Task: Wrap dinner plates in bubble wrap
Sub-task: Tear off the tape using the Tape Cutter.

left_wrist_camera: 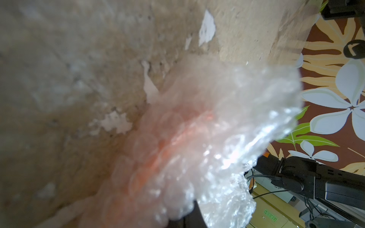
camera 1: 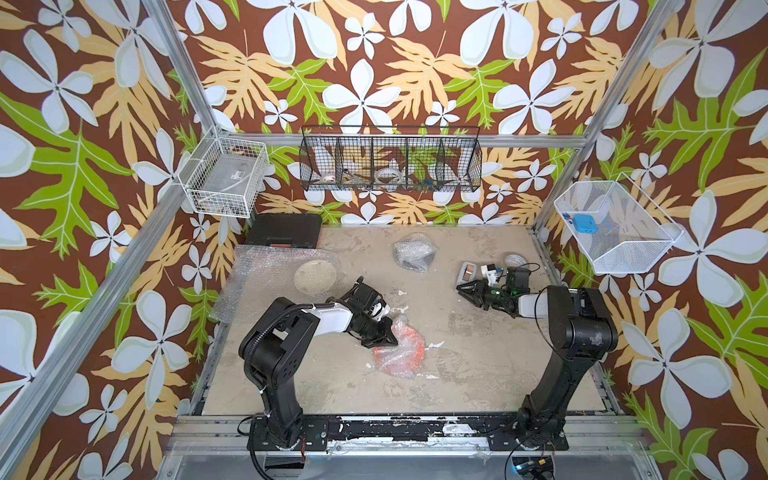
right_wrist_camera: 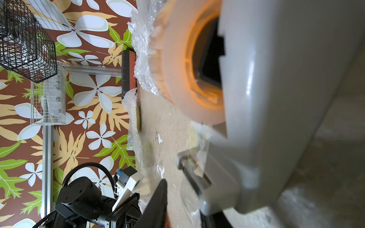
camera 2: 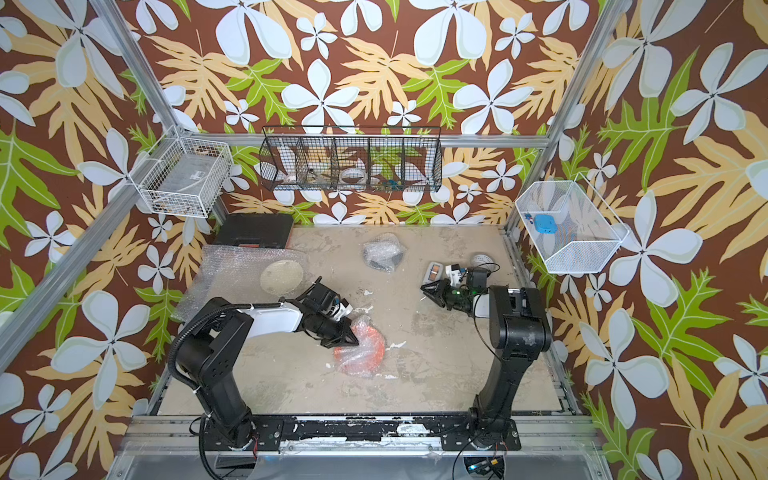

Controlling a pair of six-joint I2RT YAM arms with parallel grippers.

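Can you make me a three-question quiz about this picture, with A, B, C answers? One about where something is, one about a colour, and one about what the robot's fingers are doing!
1. The cream plate lies: A on a flat sheet of bubble wrap; B on a chair; C inside a cardboard box.
2. The half-wrapped plate at the left gripper is: A blue; B green; C orange.
3. The left gripper's fingers are: A spread wide; B pinched shut on the crumpled wrap; C holding a spoon.
Answers: 1 A, the clear sheet spreads under it. 2 C, orange shows through the plastic. 3 B, they meet in the wrap.
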